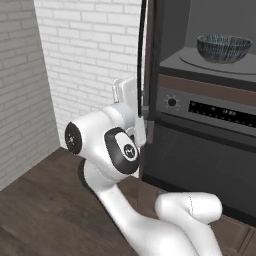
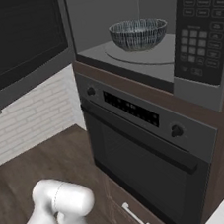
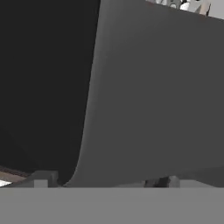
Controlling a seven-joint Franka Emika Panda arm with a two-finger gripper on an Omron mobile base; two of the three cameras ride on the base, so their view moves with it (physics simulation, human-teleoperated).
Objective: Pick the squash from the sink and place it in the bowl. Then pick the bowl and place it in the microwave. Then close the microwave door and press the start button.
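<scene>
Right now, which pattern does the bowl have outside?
Fine pale streaks on dark blue-grey; the bowl shows it best in the right base view.

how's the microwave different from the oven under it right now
The microwave sits on top, the oven below it. The microwave stands open, its grey inside showing with the bowl on the round plate; the oven is shut. The microwave has a keypad down its right side, while the oven has knobs and a long dark display across its front. Both are dark and built into the same brown column.
</scene>
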